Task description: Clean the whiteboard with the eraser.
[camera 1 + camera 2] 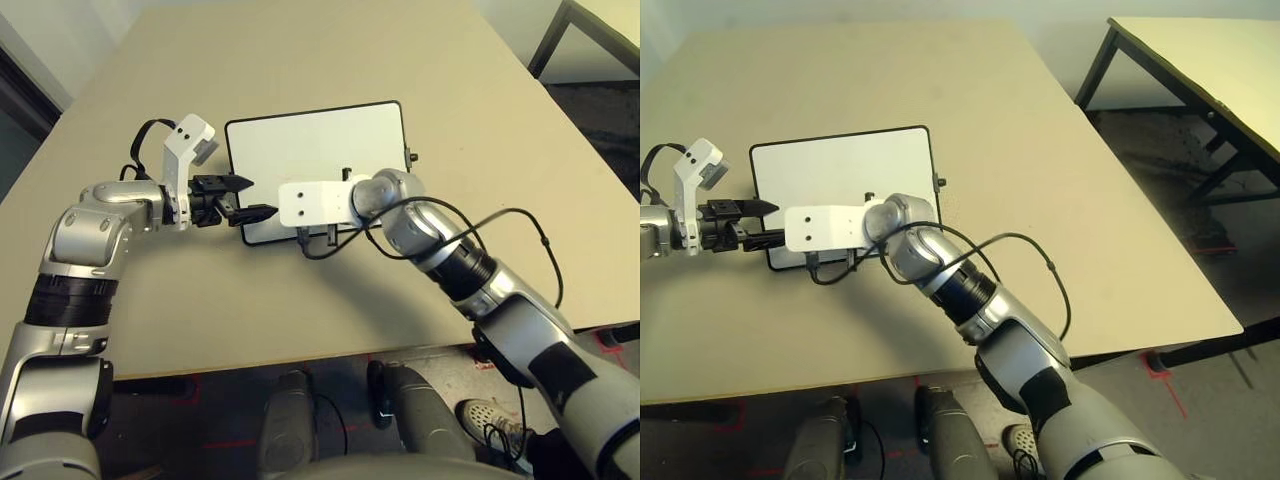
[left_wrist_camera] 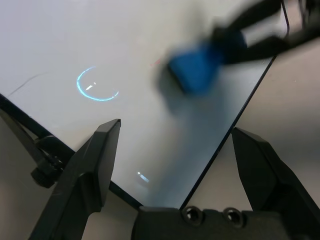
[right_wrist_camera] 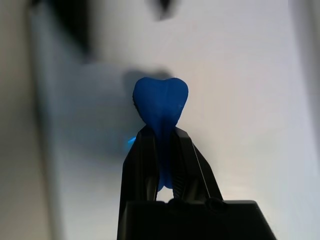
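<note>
Right gripper (image 3: pixel 162 150) pinching blue eraser (image 3: pixel 161 102) — squeezed, bulging past fingertips — over whiteboard (image 3: pixel 240 90).

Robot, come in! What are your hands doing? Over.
Right hand shut on small blue eraser. Left hand open at white black-framed whiteboard edge. Nothing blocking.

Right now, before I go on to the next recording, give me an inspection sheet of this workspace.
Surface: beige table, bare around the board.
Job's things: whiteboard flat on the table; blue eraser pinched above it.
Clutter: nothing seen.
Grippers: right gripper shut on the eraser; left gripper open at the board's edge, empty.
Cables: black cable looping from the right arm over the table; another at the left wrist.
Surroundings: second table to the right; dark floor below.
</note>
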{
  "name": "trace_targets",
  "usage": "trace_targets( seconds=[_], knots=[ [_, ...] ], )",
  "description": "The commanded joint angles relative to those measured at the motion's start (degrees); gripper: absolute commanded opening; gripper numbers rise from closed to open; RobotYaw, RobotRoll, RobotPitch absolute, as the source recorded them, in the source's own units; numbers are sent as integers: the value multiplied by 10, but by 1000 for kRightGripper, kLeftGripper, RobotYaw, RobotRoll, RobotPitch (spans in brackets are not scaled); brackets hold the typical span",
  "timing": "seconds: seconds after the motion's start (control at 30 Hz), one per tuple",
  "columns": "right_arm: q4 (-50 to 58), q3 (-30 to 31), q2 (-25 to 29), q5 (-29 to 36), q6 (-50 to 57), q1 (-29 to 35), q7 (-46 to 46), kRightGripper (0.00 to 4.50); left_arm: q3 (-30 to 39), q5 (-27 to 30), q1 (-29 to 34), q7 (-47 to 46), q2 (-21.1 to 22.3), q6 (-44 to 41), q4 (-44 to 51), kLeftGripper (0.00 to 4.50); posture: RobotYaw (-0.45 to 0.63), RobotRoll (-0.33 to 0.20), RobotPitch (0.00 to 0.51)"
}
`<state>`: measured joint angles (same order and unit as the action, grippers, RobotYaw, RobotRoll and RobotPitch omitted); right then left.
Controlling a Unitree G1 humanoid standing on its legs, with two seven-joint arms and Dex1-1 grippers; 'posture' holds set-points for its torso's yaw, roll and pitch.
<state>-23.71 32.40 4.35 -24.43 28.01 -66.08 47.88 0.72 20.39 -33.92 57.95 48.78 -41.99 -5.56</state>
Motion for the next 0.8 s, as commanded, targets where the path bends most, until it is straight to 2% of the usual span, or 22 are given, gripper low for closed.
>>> trace_targets(
  seconds=[0.03, 0.13, 0.27, 0.37, 0.63, 0.8],
  knots=[
    [-54, -17, -18, 14, -28, -23, -25, 263, -8, -7, 3, 0, 0, -2, -7, 4500, -16, 0, 176],
    [-52, -4, -15, 11, -29, -8, -10, 263, -7, -6, 4, 0, 1, -3, -5, 4500, -13, 0, 179],
    [17, 32, 1, 2, -10, 46, 30, 262, -5, -7, 7, 0, 3, -5, -3, 4500, -11, 0, 181],
    [38, 45, 10, -7, -1, 59, 43, 261, -4, -6, 8, -1, 2, -7, -1, 4500, -10, 0, 183],
    [-89, 12, 2, -10, -53, -45, -11, 261, -5, -4, 10, -4, 2, -11, 4, 4500, -16, 0, 183],
    [-90, 38, 4, -21, -60, -43, 13, 261, -5, -3, 9, -5, 0, -14, 6, 4500, -15, 0, 182]
  ],
)
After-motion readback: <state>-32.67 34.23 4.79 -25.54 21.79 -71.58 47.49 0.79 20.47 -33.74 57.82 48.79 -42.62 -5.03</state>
